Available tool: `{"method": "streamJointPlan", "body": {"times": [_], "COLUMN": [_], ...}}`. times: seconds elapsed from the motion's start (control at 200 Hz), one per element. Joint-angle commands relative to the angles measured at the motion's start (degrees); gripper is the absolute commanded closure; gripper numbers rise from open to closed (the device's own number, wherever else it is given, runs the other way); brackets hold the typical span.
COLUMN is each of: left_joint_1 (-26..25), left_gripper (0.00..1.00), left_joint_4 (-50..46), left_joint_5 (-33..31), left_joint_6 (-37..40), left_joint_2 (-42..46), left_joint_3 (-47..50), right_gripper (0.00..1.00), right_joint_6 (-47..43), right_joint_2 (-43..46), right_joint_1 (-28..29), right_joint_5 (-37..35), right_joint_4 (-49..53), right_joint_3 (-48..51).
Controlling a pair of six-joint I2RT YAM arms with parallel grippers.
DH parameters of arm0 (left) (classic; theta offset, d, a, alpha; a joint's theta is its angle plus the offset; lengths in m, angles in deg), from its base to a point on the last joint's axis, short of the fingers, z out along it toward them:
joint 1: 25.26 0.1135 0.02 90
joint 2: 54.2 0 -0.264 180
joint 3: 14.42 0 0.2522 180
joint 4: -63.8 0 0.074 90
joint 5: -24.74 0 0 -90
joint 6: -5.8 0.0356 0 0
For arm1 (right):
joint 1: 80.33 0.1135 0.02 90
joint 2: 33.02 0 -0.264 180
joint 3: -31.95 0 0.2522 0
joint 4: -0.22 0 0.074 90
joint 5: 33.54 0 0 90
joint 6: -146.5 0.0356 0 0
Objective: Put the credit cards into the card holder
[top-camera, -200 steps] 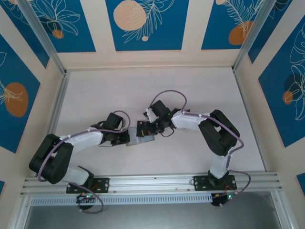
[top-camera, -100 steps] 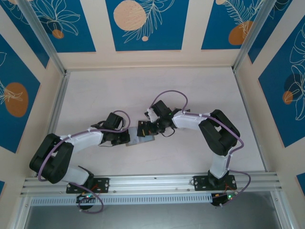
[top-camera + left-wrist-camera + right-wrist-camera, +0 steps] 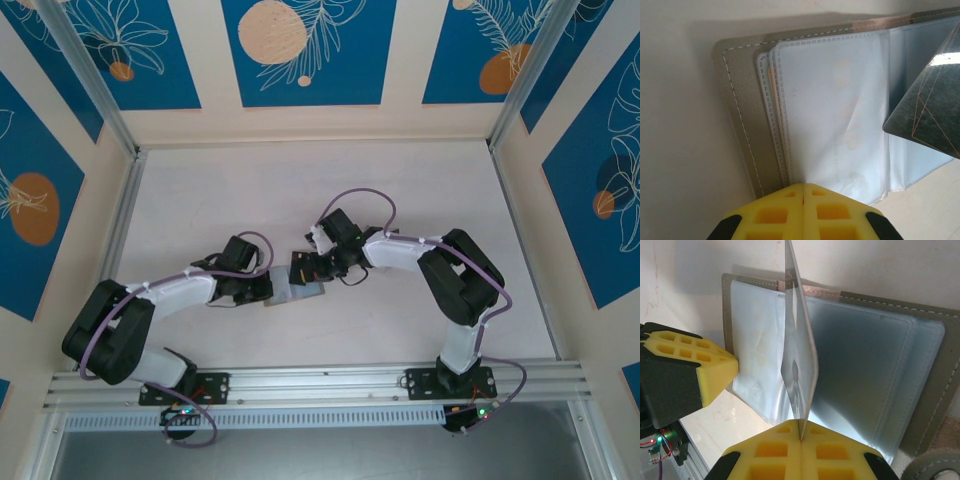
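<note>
The card holder point(image 3: 295, 293) lies open mid-table, between your two grippers. Your right gripper point(image 3: 800, 432) is clamped on a dark credit card point(image 3: 800, 355), which stands on edge over the clear sleeves point(image 3: 835, 110). Your left gripper point(image 3: 803, 192) is closed on the holder's left edge, pinning it. Watch the card's leading corner. If it misses a pocket mouth, it may skid across the plastic or buckle a sleeve. A hard push could drag the holder out of the left pinch.

the top view is bright and even, with only soft shadows on the table point(image 3: 250, 190). in the left wrist view a grey shadow lies at 12 o'clock, and the dark card point(image 3: 932, 110) shows white glare at 2 o'clock.
</note>
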Motion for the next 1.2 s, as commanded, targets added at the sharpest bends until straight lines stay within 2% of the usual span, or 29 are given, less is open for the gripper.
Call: {"method": "streamJointPlan", "body": {"times": [0.0,0.63,1.195], "left_joint_1": [0.00,-0.01,0.01], "left_gripper": [0.95,0.95,0.95], "left_joint_4": [-1.15,-1.52,-3.81], "left_joint_5": [-1.54,-1.81,-3.21], "left_joint_6": [-0.22,-0.11,-0.11], "left_joint_2": [-2.44,-1.72,0.27], "left_joint_3": [2.25,2.39,2.43], "right_gripper": [1.00,1.00,1.00], "right_joint_6": [0.26,1.88,3.43], "right_joint_2": [-0.05,-2.68,-5.40], "right_joint_1": [0.61,2.24,1.38], "right_joint_5": [-0.78,3.20,13.43], "right_joint_4": [1.62,-0.54,-5.06], "right_joint_3": [0.56,0.06,3.14]}}
